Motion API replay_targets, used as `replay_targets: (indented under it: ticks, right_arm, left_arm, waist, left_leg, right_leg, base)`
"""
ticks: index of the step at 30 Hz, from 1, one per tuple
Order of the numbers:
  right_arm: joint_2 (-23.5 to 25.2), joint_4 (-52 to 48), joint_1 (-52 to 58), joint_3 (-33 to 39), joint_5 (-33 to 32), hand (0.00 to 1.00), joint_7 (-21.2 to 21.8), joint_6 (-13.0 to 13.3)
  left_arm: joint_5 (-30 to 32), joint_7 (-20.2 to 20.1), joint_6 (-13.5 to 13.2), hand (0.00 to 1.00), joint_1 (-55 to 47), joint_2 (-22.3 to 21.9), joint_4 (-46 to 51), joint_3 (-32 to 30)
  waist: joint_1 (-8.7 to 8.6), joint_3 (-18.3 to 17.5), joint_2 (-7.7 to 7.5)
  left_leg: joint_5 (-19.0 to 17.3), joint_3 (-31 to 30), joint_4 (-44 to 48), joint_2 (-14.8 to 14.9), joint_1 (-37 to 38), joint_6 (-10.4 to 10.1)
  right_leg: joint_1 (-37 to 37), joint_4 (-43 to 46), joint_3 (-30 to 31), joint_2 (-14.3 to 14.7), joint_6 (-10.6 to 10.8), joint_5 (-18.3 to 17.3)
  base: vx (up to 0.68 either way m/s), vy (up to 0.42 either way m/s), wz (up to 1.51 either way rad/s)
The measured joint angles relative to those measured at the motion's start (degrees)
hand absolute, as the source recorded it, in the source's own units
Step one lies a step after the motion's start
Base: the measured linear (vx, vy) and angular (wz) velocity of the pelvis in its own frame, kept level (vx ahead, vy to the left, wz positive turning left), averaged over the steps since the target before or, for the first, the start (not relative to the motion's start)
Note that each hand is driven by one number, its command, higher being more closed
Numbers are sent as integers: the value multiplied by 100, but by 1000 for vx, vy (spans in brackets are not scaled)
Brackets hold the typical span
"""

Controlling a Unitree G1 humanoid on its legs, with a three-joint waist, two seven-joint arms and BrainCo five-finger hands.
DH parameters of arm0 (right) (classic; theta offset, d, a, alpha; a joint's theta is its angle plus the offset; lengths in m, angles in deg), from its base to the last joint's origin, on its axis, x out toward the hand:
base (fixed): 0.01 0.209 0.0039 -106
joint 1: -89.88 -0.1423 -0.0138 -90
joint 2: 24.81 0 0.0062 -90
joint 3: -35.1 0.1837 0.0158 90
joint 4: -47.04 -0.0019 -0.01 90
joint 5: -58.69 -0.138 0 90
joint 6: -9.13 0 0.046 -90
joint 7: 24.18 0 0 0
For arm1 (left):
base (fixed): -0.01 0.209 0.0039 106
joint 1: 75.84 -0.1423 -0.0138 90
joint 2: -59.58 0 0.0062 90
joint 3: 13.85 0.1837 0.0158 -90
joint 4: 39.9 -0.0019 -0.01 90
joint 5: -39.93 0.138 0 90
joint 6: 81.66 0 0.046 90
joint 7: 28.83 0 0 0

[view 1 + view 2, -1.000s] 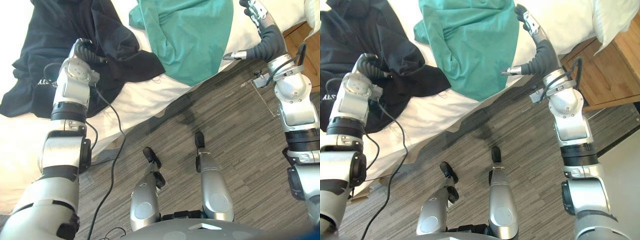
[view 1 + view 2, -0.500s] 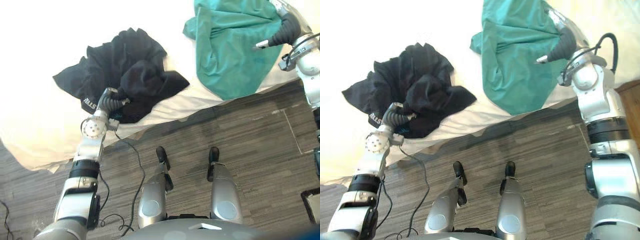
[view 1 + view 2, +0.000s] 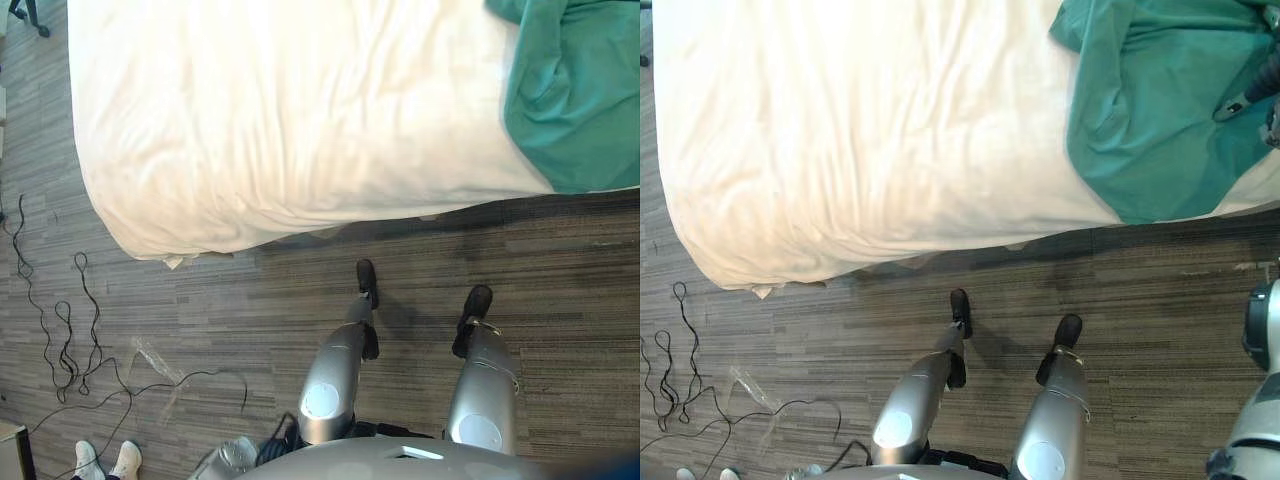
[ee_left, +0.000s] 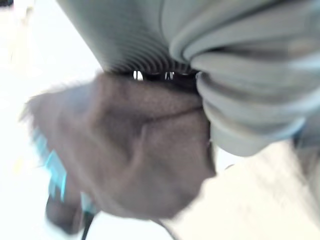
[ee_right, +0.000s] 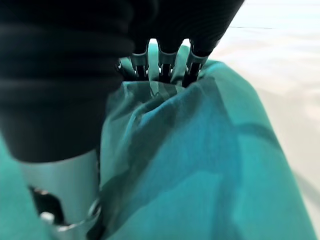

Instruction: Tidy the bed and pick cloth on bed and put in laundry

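Now right hand [image 5: 150, 25] meets green cloth [image 3: 1150, 120], left hand [image 4: 135, 45] dark cloth [image 4: 135, 150]; grip unclear.

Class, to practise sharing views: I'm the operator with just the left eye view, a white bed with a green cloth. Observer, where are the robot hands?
Observer: The right robot hand rests on the green cloth, at the bed's right side.
Operator: Is the cloth flat there?
Observer: No, the right wrist view shows it bunched against that hand.
Operator: And the left?
Observer: Its wrist view shows the left robot hand against a dark cloth.
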Motion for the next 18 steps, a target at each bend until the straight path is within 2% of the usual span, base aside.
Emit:
replay_targets:
  ticks: [3, 10, 15, 18]
  right_arm:
    - [-49, 6, -6, 44, 72, 100, 92, -43]
    - [7, 0, 88, 238, 118, 100, 339, -59]
    - [343, 48, 745, 1005, -910, 100, 377, 30]
    - [925, 111, 1507, 1968, -1889, 100, 324, 337]
  left_arm:
    - [-9, 43, -129, 100, 1, -96, -43, 90]
    - [6, 363, -433, 100, 6, -139, -43, 31]
    - [200, 485, -629, 100, 5, -161, -41, -239]
    - [427, 489, -623, 100, -18, -209, -44, -457]
  waist:
    - [84, -24, 32]
    - [87, -23, 29]
    - [2, -10, 10]
    - [-161, 51, -72]
  left_leg:
    - [-16, 19, 0, -33, 14, 10]
    - [51, 19, 1, -48, 242, 90]
    - [51, 33, 1, -110, 619, 90]
    - [19, 59, 2, -98, 955, 45]
  right_leg:
    - [51, -121, 17, -40, 50, 126]
    - [345, -202, -32, -56, 124, 211]
    - [776, -223, -52, -80, 214, 129]
    - [1230, -397, -138, -48, 218, 122]
  base:
    - [-13, 14, -3]
    - [59, -25, 2]
    - [95, -36, 4]
    - [74, -38, 0]
